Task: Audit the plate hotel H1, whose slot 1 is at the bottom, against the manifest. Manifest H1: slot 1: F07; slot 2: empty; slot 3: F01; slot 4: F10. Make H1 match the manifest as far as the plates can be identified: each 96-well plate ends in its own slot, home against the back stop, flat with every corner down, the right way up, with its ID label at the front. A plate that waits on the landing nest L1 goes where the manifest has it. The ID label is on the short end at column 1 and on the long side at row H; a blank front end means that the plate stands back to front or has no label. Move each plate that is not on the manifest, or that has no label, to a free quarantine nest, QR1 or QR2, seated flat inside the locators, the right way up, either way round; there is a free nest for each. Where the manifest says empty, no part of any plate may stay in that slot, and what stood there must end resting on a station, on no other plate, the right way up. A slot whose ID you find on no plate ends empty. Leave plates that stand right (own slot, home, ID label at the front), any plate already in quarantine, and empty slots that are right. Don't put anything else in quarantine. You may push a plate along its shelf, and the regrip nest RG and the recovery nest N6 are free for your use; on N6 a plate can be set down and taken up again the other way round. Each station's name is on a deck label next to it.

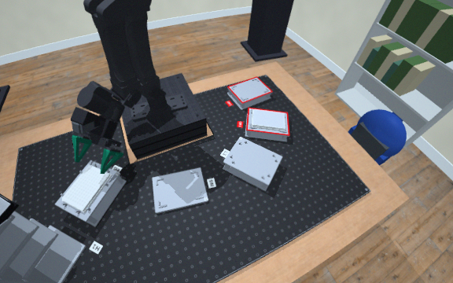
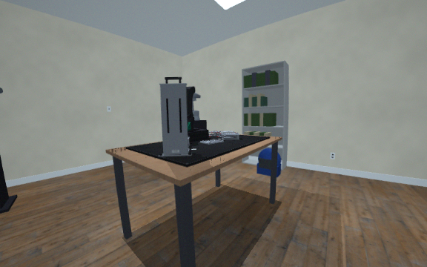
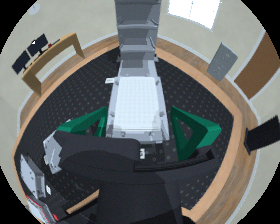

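A white 96-well plate (image 1: 82, 189) lies on a grey nest (image 1: 90, 196) at the mat's left, in front of the plate hotel H1 (image 1: 10, 240). My gripper (image 1: 94, 153) with green fingers hangs just above the plate's near end, open and empty, its fingers apart from the plate. In the wrist view the plate (image 3: 134, 106) lies between and beyond the spread fingers, with the hotel (image 3: 135, 6) behind it. The hotel's slots are visible here. Another white plate (image 1: 267, 123) sits in a red-rimmed quarantine nest. The second red-rimmed nest (image 1: 248, 90) holds no plate.
A flat grey nest (image 1: 179, 189) lies mid-mat and a raised grey nest (image 1: 253, 162) to its right; both hold nothing. The arm's black base (image 1: 163, 114) stands behind them. The H1 deck label (image 1: 96, 247) lies by the hotel. In the exterior view the hotel (image 2: 174, 116) hides the arm.
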{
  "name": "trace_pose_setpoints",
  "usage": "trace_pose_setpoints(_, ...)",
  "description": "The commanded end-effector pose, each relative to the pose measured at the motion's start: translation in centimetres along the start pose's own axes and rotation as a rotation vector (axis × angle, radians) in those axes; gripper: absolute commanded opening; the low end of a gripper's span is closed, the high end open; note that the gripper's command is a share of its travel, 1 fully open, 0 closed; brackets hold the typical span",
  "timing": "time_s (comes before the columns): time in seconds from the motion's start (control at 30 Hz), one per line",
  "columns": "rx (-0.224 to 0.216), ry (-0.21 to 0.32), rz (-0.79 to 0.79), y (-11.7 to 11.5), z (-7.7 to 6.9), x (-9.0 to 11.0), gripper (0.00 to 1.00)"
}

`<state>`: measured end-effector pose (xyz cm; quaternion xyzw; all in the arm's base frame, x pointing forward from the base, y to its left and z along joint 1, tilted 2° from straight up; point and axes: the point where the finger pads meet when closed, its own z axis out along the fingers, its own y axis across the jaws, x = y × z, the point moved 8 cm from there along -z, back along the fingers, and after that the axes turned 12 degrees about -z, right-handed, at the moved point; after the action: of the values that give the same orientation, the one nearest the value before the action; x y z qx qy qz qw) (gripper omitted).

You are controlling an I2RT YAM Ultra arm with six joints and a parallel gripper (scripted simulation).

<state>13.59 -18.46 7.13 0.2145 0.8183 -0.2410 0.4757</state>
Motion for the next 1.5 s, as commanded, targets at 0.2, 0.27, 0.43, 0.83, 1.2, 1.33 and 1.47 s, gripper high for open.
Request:
trace_pose_setpoints(0.2,-0.015,0.023,0.006,-0.1,-0.8,-0.9,1.00)
trace_pose_setpoints(0.27,-0.015,0.023,0.006,-0.2,-0.9,-1.2,1.00)
trace_pose_setpoints(0.43,-0.015,0.023,0.006,-0.3,-1.2,-1.6,1.00)
trace_pose_setpoints(0.83,-0.015,0.023,0.006,-0.7,-2.5,-3.5,1.00)
trace_pose_setpoints(1.2,-0.014,0.023,0.006,-1.2,-3.6,-5.6,1.00)
trace_pose_setpoints(1.33,-0.014,0.023,0.006,-1.4,-4.1,-6.5,1.00)
trace_pose_setpoints(1.47,-0.014,0.023,0.006,-1.5,-4.5,-7.2,1.00)
